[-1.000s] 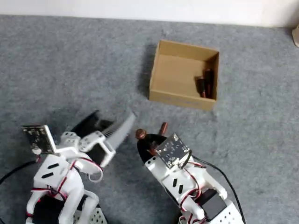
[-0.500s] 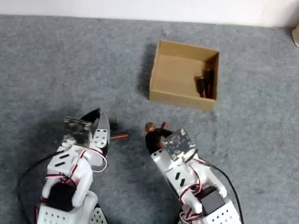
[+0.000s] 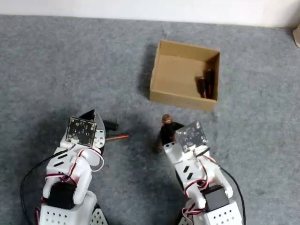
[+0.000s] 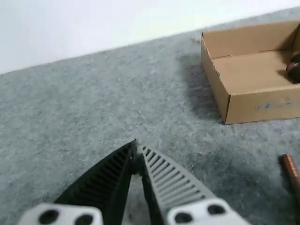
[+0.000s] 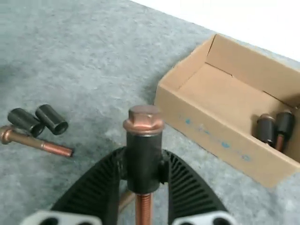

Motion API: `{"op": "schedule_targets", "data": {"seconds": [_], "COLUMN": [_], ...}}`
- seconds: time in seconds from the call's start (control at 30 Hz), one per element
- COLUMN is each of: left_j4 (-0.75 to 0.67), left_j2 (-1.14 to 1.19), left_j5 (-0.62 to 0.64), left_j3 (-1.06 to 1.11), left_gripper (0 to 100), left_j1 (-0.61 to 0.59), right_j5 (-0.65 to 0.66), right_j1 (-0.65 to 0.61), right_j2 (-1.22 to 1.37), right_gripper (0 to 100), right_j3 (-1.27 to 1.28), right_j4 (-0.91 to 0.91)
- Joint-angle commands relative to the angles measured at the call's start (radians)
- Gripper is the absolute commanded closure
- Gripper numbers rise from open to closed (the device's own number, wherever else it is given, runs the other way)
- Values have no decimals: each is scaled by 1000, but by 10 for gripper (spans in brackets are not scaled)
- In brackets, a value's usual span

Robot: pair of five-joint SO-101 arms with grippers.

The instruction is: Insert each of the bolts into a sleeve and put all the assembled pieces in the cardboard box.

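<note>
Right gripper point(image 3: 167, 130) clamps an upright sleeved bolt point(image 5: 143, 150) near the cardboard box point(image 5: 211, 136) — two assembled pieces point(image 5: 274, 126) lie inside; left gripper point(image 4: 137, 154) is closed, empty; two loose bolts point(image 5: 35, 141) and two sleeves point(image 5: 51, 119) lie on the carpet point(image 3: 70, 70).

The cardboard box point(image 3: 180, 99) sits on the table point(image 3: 70, 61) just beyond the right tool point(image 5: 143, 164), which holds a sleeved bolt point(image 5: 143, 150) upright. Two assembled pieces point(image 3: 206, 83) lie in the box's right end. A loose bolt point(image 3: 117, 137) and two sleeves point(image 5: 51, 119) lie between the tools, nearer the left tool point(image 4: 137, 152).
</note>
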Motion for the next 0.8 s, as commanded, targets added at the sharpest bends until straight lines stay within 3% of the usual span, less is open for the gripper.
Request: {"op": "schedule_targets", "data": {"seconds": [0.0,0.77], "left_j4": [-12,-69], "left_j2": [-2,-2], "left_j5": [-9,-23], "left_j3": [-5,36], "left_gripper": [993,993], "left_j1": [-10,-41], "right_j5": [18,18], "right_j1": [27,268], "right_j2": [156,1616], "right_gripper": [995,995], "right_j3": [-180,-1429], "right_j4": [-4,-2]}}
